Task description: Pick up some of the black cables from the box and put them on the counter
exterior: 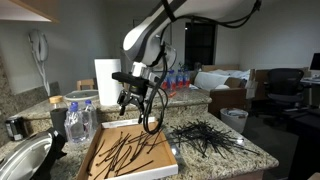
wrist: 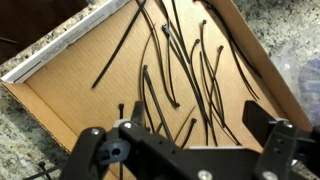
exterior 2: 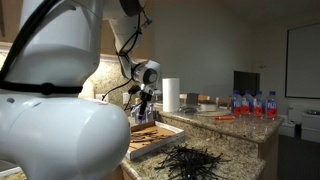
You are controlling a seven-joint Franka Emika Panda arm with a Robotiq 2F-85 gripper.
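An open cardboard box (exterior: 96, 156) lies on the granite counter with several black cables (exterior: 128, 150) scattered on its floor. It also shows in an exterior view (exterior 2: 160, 135). The wrist view looks down into the box (wrist: 60, 55) at the cables (wrist: 170, 70). My gripper (exterior: 133, 103) hangs above the box's far end, also seen in an exterior view (exterior 2: 143, 108). Its jaws (wrist: 195, 118) are wide apart, with nothing held between them. A pile of black cables (exterior: 205, 135) lies on the counter beside the box and shows in an exterior view (exterior 2: 190, 160).
A paper towel roll (exterior: 106, 80) and clear plastic containers (exterior: 80, 115) stand behind the box. A metal pot lid (exterior: 25, 160) is at the counter's end. Water bottles (exterior 2: 255, 103) stand on the far counter. A black wire loop (exterior: 152, 120) hangs beside the gripper.
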